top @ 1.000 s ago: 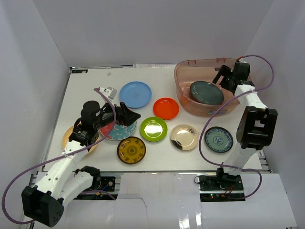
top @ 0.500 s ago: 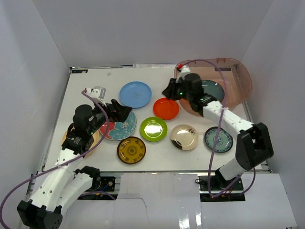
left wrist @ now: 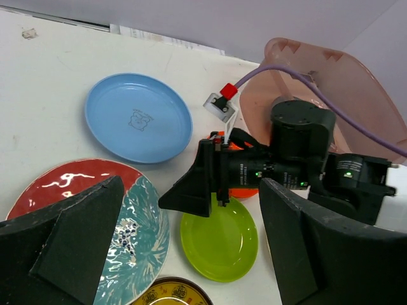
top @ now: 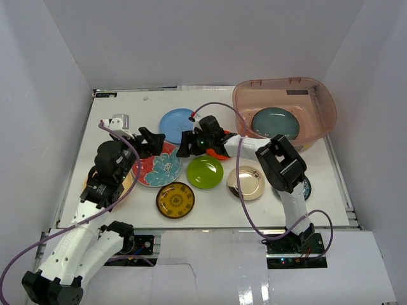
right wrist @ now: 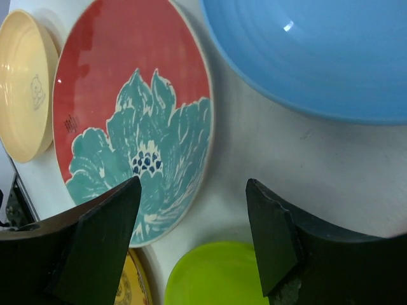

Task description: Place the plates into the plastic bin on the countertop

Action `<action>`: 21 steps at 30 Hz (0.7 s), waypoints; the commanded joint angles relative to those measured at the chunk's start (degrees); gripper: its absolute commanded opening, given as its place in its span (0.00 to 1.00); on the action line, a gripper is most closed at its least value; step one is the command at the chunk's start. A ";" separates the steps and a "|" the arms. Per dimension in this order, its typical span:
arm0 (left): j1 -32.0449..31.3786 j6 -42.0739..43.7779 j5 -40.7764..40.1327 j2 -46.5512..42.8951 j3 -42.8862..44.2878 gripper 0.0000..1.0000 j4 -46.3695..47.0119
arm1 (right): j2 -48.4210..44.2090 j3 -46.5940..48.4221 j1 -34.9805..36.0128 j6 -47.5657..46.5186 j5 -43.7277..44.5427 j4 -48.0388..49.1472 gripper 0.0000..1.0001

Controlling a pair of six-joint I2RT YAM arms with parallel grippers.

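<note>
Two arms work over a white table strewn with small plates, one of which already lies in the plastic bin.

The right arm folds sharply at its elbow near the table's right side and runs low and almost level leftward across the surface. Its forearm crosses above the orange plate, hiding most of it. The right gripper points left, hovering between the light blue plate and the green plate, just beside the rim of the red floral plate. Seen from its wrist, its fingers stand apart with only bare table and plate edges between them; they hold nothing.

The left arm rises from the near-left corner and leans forward and rightward, its wrist above the tan plate. The left gripper hangs over the far edge of the red floral plate, aimed toward the right gripper, the two tips near each other but apart. Its fingers are spread wide and empty.

The bin sits at the far right corner of the table, upright, with the dark teal plate lying flat inside. The gold plate and the brown-yellow plate rest on the table along the near side, untouched by either arm.
</note>
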 commanded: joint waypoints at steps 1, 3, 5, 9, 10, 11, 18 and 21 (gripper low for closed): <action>-0.19 -0.30 -0.68 0.25 0.06 0.98 -0.75 | 2.92 3.94 0.34 4.25 -3.25 4.27 0.72; -0.27 -0.03 -0.68 0.17 0.06 0.98 -0.75 | 5.63 4.55 0.61 6.35 -4.22 5.50 0.68; -0.27 0.06 -0.86 0.16 0.06 0.98 -0.75 | 6.96 4.91 0.61 8.20 -5.10 6.90 0.64; -0.19 0.23 -0.60 0.69 -0.02 0.98 -0.75 | 9.69 3.60 0.87 14.26 -6.95 12.26 0.50; -0.10 0.23 -0.51 0.87 0.06 0.98 -0.83 | 9.95 3.16 1.05 15.32 -7.30 13.75 0.49; -0.10 0.23 -0.59 1.04 -0.02 0.98 -0.75 | 10.30 2.80 1.22 16.29 -7.91 15.77 0.48; 0.25 0.50 -1.03 1.22 -0.11 0.98 -0.75 | 11.54 2.45 1.84 20.87 -8.80 19.65 0.22; 0.52 0.50 -1.30 1.04 -0.02 0.98 -0.75 | 7.77 1.40 1.84 20.96 -7.66 21.41 0.10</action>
